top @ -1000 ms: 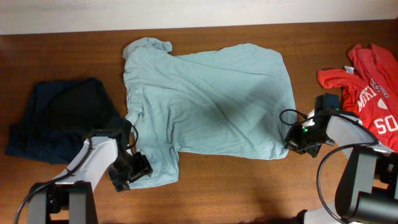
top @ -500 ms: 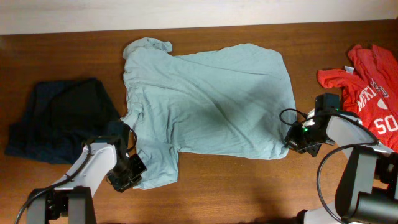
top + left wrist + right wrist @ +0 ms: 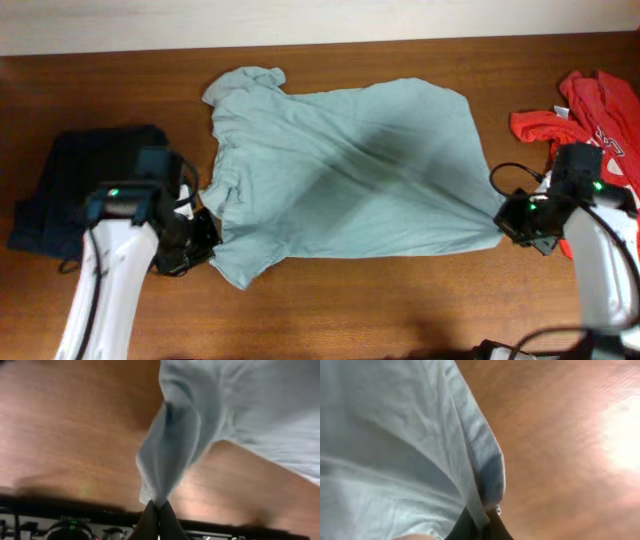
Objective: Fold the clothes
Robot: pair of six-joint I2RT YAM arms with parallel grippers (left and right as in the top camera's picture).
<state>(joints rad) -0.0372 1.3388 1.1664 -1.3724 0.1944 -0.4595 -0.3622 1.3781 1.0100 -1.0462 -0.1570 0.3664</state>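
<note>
On the wooden table (image 3: 400,310) the pale teal T-shirt (image 3: 340,170) lies centre, its near edge newly raised and stretched taut — left gripper (image 3: 159,510) and right gripper (image 3: 482,517), both clamped on its near corners, have lifted apart — ready for folding over.

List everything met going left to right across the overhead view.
dark navy garment → left gripper, shut on the shirt's edge → pale teal T-shirt → right gripper, shut on the shirt's corner → red T-shirt
</note>
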